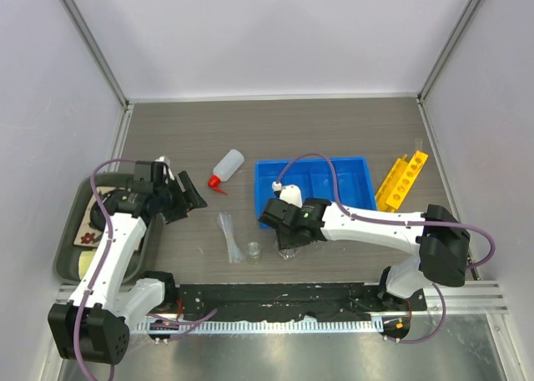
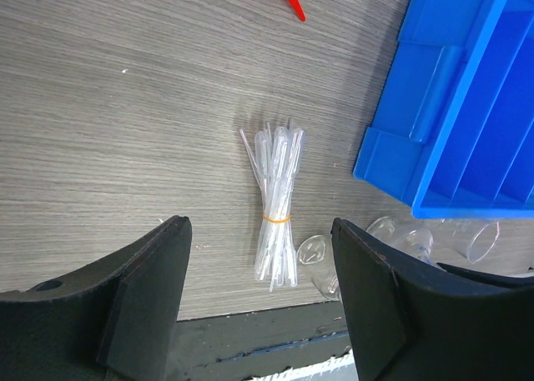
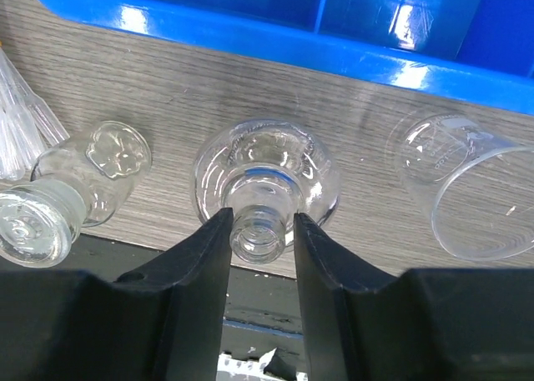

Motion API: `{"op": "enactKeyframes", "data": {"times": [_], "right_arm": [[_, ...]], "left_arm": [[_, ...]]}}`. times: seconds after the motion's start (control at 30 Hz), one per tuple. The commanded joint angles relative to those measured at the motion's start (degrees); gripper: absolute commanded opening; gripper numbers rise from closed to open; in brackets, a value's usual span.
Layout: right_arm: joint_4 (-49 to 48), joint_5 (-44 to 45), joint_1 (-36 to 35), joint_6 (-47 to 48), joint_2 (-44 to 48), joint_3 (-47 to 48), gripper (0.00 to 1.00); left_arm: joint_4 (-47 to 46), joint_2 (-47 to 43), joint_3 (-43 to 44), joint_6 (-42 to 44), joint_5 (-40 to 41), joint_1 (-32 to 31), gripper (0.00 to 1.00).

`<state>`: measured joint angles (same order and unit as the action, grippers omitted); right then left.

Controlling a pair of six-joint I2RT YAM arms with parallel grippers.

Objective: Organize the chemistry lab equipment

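My right gripper (image 3: 261, 231) is shut on the neck of a clear glass flask (image 3: 265, 177) standing on the table in front of the blue compartmented bin (image 1: 313, 185). A small stoppered glass bottle (image 3: 75, 189) stands to the flask's left, and a clear beaker (image 3: 467, 193) stands upright to the right. My left gripper (image 2: 259, 225) hangs open above a banded bundle of clear pipettes (image 2: 277, 206). Behind the bundle, a white squeeze bottle (image 1: 226, 168) with a red nozzle lies on the table. The yellow holed rack (image 1: 401, 179) sits right of the bin.
A dark green tray (image 1: 71, 248) holding some items sits at the far left, under the left arm. The black rail of the table's near edge (image 1: 275, 298) runs just in front of the glassware. Grey walls close the table on three sides.
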<state>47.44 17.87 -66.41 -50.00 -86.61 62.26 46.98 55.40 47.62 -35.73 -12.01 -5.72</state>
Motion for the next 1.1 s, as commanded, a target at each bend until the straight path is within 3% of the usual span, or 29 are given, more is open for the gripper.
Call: {"op": "enactKeyframes", "data": {"times": [0.0, 0.27, 0.47, 0.8, 1.07], "right_arm": [[-0.07, 1.29, -0.38, -0.98, 1.18, 0.23, 0.38], [1.69, 1.64, -1.0, -0.89, 0.12, 2.86, 0.01], [6.08, 2.96, -2.93, -1.42, 0.91, 7.25, 0.01], [16.7, 4.71, -6.27, -2.82, 5.92, 17.71, 0.01], [24.1, 10.96, -0.84, -0.37, 6.98, 26.85, 0.01]], "left_arm": [[-1.1, -0.55, 0.72, 0.66, -0.73, 0.27, 0.72], [-0.4, -0.64, 1.51, 1.45, -1.17, 0.27, 0.71], [1.27, -1.43, 2.75, 2.5, -2.31, 0.35, 0.64], [3.91, -5.38, 4.77, 4.0, -6.18, -0.08, 0.64], [3.2, -6.7, 4.94, 4.61, -10.57, -1.66, 0.67]]}}
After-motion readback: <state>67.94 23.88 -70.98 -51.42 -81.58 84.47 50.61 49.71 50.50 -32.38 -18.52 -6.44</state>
